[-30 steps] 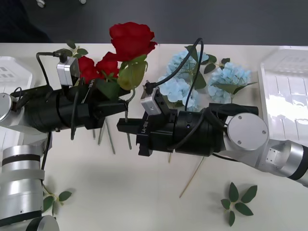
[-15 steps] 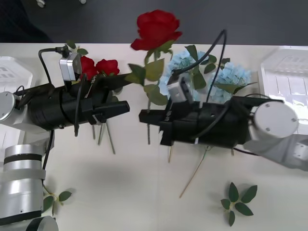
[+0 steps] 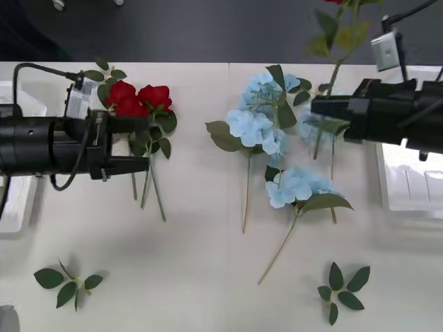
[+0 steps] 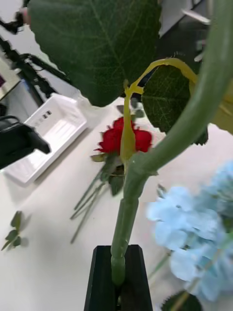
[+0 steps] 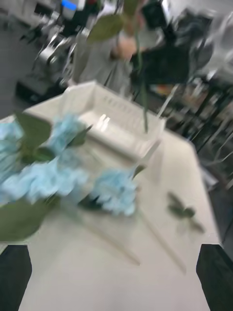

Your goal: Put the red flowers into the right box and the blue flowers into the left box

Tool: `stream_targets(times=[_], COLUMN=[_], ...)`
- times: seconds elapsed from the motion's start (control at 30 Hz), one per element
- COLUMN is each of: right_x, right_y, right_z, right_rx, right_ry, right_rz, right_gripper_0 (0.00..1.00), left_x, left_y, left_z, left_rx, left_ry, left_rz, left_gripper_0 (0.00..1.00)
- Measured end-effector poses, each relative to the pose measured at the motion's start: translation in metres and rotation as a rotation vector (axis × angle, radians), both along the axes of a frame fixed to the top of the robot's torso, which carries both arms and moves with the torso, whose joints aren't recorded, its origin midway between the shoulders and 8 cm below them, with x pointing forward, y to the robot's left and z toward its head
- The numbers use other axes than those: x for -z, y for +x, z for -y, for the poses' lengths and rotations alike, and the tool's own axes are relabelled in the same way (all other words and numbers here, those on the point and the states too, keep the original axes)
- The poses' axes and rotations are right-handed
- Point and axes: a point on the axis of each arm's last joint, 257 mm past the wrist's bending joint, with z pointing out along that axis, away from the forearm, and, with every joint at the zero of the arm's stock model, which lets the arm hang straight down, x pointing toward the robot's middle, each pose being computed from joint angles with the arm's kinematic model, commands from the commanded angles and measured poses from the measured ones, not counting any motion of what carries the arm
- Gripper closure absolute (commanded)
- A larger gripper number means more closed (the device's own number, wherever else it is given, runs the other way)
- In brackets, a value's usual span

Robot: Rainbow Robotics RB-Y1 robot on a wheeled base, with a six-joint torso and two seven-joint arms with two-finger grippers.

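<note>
Your right gripper (image 3: 315,109) has its fingers pinching a red flower's stem (image 4: 127,216), held above the blue flowers (image 3: 266,131) just beside the right box (image 3: 408,190). Your left gripper (image 3: 142,145), fingers spread, hangs by the red flowers (image 3: 138,98) on the counter (image 3: 201,263).

Left arm (image 3: 48,145): matte black cylindrical housing, looped black cable, small silver camera block (image 3: 77,102) on top. Right arm (image 3: 394,117): same black casing, black cables, silver camera block (image 3: 387,50). Each tool has flat black fingers (image 4: 116,279).
</note>
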Motion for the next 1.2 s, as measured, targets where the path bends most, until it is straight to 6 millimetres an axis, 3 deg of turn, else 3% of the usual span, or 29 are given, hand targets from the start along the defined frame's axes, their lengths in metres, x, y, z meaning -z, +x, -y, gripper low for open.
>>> stream_targets(times=[0.1, 0.2, 0.27, 0.47, 0.6, 0.73, 0.97, 1.07, 1.2], right_x=[-0.004, -0.003, -0.003, -0.006, -0.006, 0.007, 0.047, 0.064, 0.070], right_y=[0.019, 0.036, 0.046, 0.076, 0.097, 0.101, 0.070, 0.056, 0.058], right_z=[0.032, 0.064, 0.084, 0.151, 0.214, 0.271, 0.314, 0.318, 0.324], right_rx=[0.070, 0.137, 0.179, 0.330, 0.468, 0.535, 0.508, 0.463, 0.475], right_ry=[-0.036, -0.073, -0.091, -0.130, -0.155, -0.218, -0.289, -0.315, -0.303], right_rz=[0.011, 0.019, 0.022, 0.024, 0.009, -0.031, -0.227, -0.323, -0.422], right_gripper_0=[1.00, 1.00, 1.00, 1.00, 1.00, 1.00, 1.00, 1.00, 1.00], left_x=[0.007, 0.016, 0.026, 0.059, 0.070, 0.082, 0.092, 0.090, 0.088], left_y=[0.013, 0.023, 0.032, 0.046, 0.052, 0.056, 0.069, 0.077, 0.087], left_z=[-0.031, -0.059, -0.076, -0.120, -0.142, -0.161, -0.171, -0.173, -0.170], left_rx=[-0.117, -0.273, -0.385, -0.616, -0.790, -0.877, -1.076, -1.121, -1.195], left_ry=[0.095, 0.117, 0.128, 0.310, 0.283, 0.371, 0.366, 0.406, 0.382], left_rz=[0.009, -0.129, -0.214, -0.259, -0.439, -0.436, -0.571, -0.549, -0.592], left_gripper_0=[0.00, 0.00, 0.00, 0.00, 0.00, 0.00, 0.00, 0.00, 0.00])
